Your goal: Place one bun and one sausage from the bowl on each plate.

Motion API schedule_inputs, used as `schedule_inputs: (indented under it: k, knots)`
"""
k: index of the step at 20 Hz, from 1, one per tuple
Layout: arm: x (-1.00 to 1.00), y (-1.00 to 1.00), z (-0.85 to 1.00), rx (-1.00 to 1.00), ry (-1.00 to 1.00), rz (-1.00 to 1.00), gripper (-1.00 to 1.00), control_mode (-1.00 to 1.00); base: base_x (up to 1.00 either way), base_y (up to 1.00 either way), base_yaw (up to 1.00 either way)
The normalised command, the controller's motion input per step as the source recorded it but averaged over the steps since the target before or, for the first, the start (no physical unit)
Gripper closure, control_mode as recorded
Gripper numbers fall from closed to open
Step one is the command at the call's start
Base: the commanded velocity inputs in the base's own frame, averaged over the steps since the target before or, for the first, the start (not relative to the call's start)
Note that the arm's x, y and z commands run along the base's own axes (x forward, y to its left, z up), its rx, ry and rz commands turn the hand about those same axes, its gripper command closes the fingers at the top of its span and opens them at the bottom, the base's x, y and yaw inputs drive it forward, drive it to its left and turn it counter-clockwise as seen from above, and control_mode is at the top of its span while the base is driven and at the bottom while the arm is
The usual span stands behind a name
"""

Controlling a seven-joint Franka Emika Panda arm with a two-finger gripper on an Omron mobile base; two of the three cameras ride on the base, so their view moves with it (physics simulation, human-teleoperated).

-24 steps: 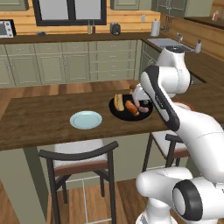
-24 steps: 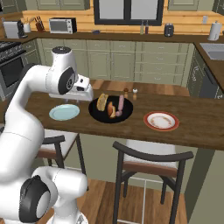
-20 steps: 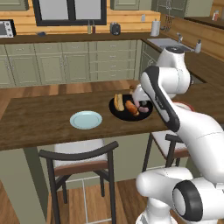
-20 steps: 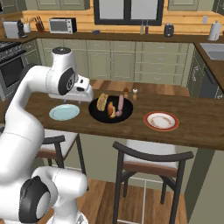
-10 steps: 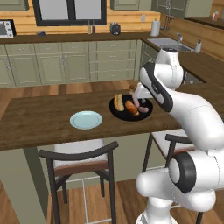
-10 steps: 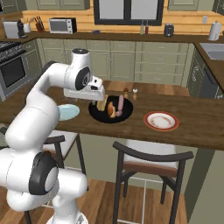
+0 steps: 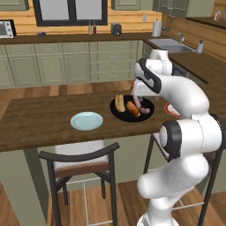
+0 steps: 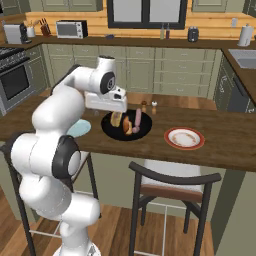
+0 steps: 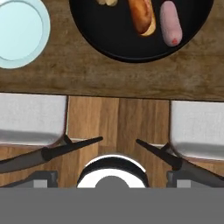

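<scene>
The black bowl [image 7: 132, 109] [image 8: 126, 126] sits mid-counter and holds a bun [image 9: 142, 15], a pink sausage [image 9: 170, 27] and more food. Left of it lies the pale blue plate [image 7: 87, 120] [image 9: 19, 29]. On the bowl's right, the red-rimmed white plate [image 8: 184, 138] lies bare. My gripper [image 7: 136, 98] [image 8: 107, 113] hangs high and short of the bowl's near side, over the counter's front edge. Its fingertips [image 9: 42, 177] stand far apart in the hand view, and there is nothing between them.
Two small shakers [image 8: 149, 106] stand just behind the bowl. Two dark-framed stools [image 7: 81, 161] [image 8: 172, 182] with pale seats are pushed up to the counter's near edge. My arm hides part of the red-rimmed plate in the left base view.
My arm has stretched forward, bringing the hand closer to the near side of the bowl. The bowl, its food and both plates have not moved.
</scene>
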Motion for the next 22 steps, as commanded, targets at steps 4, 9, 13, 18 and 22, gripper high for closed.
schedule_inputs:
  k: [4, 9, 13, 18, 22]
  knots:
    - [0.32, -0.06, -0.71, 0.00, 0.02, 0.00, -1.00, -1.00, 0.00, 0.00, 0.00]
    - [0.48, 0.00, -0.62, 0.00, 0.01, 0.00, -1.00, -1.00, 0.00, 0.00, 0.00]
    - [0.68, 0.00, -0.17, 0.00, 0.07, 0.00, -1.00, -1.00, 0.00, 0.00, 0.00]
    - [0.63, -0.07, -0.04, 0.00, 0.06, 0.00, -1.00, -1.00, 0.00, 0.00, 0.00]
    - [0.54, -0.16, -0.23, 0.00, 0.07, 0.00, -1.00, -1.00, 0.00, 0.00, 0.00]
